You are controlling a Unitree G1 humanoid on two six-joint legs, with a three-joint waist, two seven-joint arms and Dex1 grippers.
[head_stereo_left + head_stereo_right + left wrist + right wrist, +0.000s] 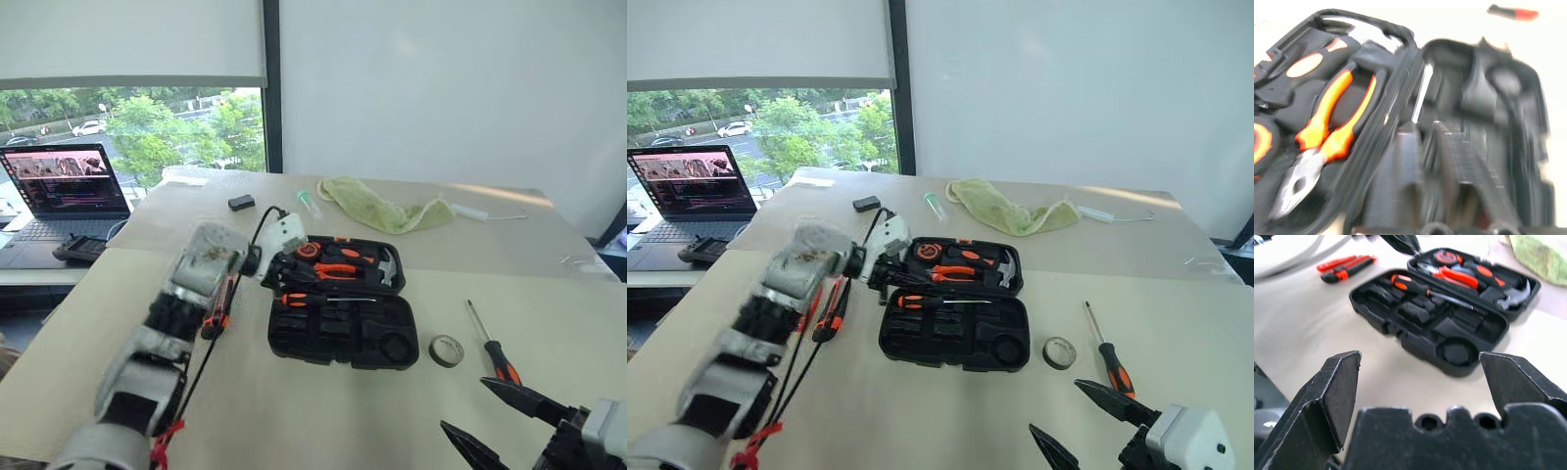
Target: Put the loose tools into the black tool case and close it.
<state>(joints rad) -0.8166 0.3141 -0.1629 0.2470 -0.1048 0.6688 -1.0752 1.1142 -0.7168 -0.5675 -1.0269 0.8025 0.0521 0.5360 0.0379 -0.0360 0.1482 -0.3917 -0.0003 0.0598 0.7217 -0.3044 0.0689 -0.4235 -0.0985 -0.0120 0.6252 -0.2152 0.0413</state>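
left gripper (884, 277) shut, empty, at black tool case (955, 338) edge; utility knife (831, 311) behind it risks being missed.

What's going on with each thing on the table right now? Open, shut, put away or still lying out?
black tool case: open, lying flat.
long screwdriver: in the case.
second long screwdriver: loose on the table, beside the case.
tape roll: loose, between case and that screwdriver.
utility knife: loose, on the case's other side.
left pincer: shut, at the case's edge.
right pincer: open, empty.
laptop: open, screen on.
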